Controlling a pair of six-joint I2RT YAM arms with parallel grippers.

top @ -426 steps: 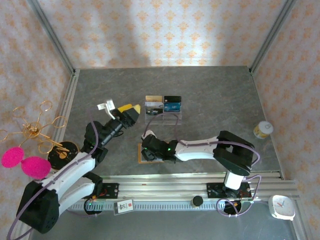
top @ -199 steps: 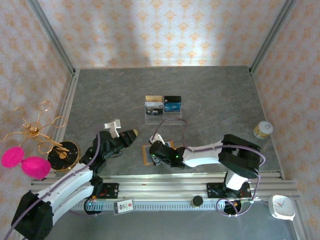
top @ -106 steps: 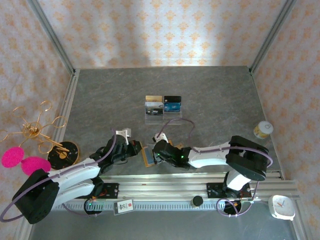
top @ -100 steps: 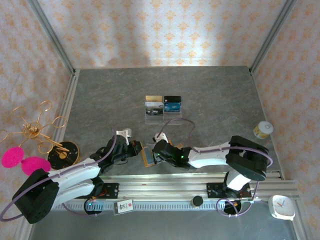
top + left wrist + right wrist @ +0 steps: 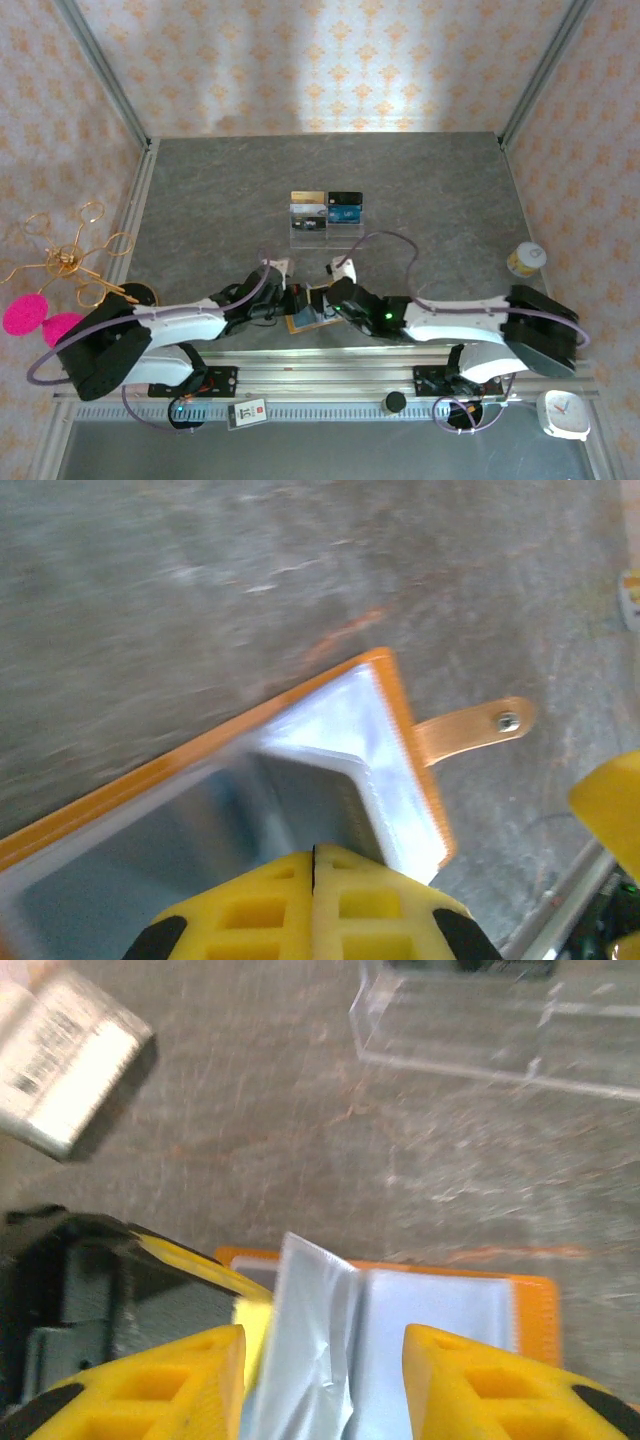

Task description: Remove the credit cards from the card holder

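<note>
The card holder (image 5: 303,322) lies open near the table's front edge, orange-rimmed with clear sleeves and a strap tab (image 5: 470,728). My left gripper (image 5: 293,303) is shut, its yellow tips (image 5: 313,865) resting on the holder's left sleeve (image 5: 340,720). My right gripper (image 5: 322,305) is open over the holder (image 5: 440,1300), and one loose sleeve page (image 5: 310,1320) stands up between the fingers of the right gripper (image 5: 322,1345). I cannot tell whether the sleeves hold a card. Several credit cards (image 5: 327,207) stand in a clear acrylic stand behind.
The acrylic stand (image 5: 500,1030) is just beyond the holder. A white-lidded jar (image 5: 525,260) sits at the right. A gold wire stand with pink pompoms (image 5: 60,275) is at the left edge. The aluminium rail (image 5: 350,365) runs along the near edge.
The left gripper has slid right onto the card holder. The right gripper, shut half a second ago, has opened around a lifted sleeve page, and its arm has stretched left.
</note>
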